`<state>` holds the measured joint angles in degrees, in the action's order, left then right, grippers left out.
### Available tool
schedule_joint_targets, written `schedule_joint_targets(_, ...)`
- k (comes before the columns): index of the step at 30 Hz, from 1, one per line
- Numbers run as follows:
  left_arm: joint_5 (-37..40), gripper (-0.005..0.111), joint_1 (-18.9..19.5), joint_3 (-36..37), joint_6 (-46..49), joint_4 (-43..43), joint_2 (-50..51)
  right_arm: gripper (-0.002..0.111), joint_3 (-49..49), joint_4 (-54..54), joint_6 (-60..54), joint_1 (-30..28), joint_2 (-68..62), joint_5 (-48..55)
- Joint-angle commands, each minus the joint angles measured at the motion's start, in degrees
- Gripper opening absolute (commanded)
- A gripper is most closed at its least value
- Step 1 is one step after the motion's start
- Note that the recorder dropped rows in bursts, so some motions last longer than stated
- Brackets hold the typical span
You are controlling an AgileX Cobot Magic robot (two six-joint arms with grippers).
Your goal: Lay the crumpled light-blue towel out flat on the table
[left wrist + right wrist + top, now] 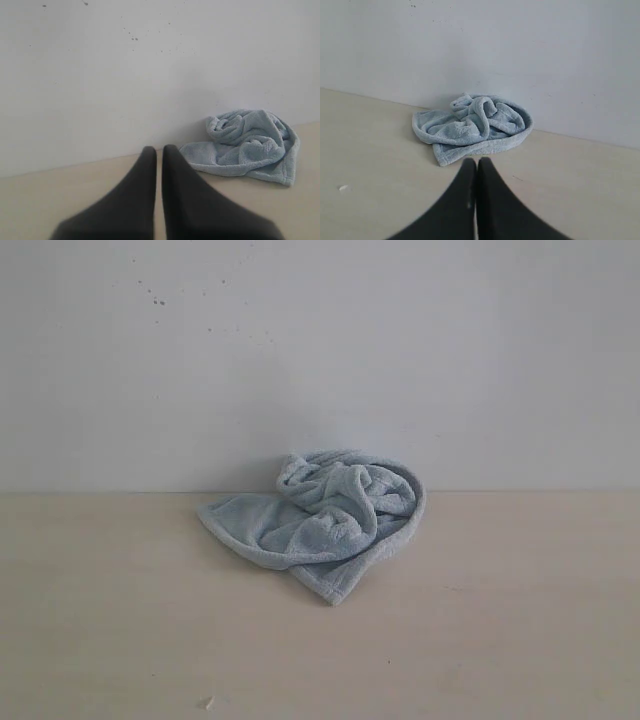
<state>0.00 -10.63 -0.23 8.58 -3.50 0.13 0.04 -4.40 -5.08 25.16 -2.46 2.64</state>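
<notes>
The light-blue towel lies crumpled in a heap on the beige table, close to the white wall. It also shows in the left wrist view as a bunched towel and in the right wrist view as a folded-over towel. My left gripper is shut and empty, hanging a little way off from the towel's flat edge. The right gripper is shut too, with nothing in it, short of the towel's near corner. Neither arm appears in the exterior view.
A white wall with a few dark specks stands right behind the towel. A tiny pale scrap lies on the table near the front; the same scrap shows in the right wrist view.
</notes>
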Motion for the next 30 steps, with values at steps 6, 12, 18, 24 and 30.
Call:
schedule_joint_targets(6,0.43,0.004,0.22,0.23,0.31,-0.51,-0.13,0.000,-0.04,0.27,2.10,0.00,0.00,-4.95)
schedule_joint_targets(12,0.43,0.004,0.22,0.23,0.31,-0.51,-0.13,0.000,-0.04,-1.29,26.74,0.00,0.00,-11.90)
schedule_joint_targets(18,0.43,0.004,0.22,0.23,0.31,-0.51,-0.13,0.000,-0.86,-1.42,29.13,0.00,-0.34,-12.32)
schedule_joint_targets(24,0.43,0.004,0.22,0.23,0.31,-0.51,-0.13,0.000,-15.55,-0.83,18.00,0.00,-12.73,4.07)
schedule_joint_targets(30,0.43,0.004,0.22,0.23,0.31,-0.51,-0.13,0.000,-30.91,1.08,11.15,0.00,-40.20,10.91)
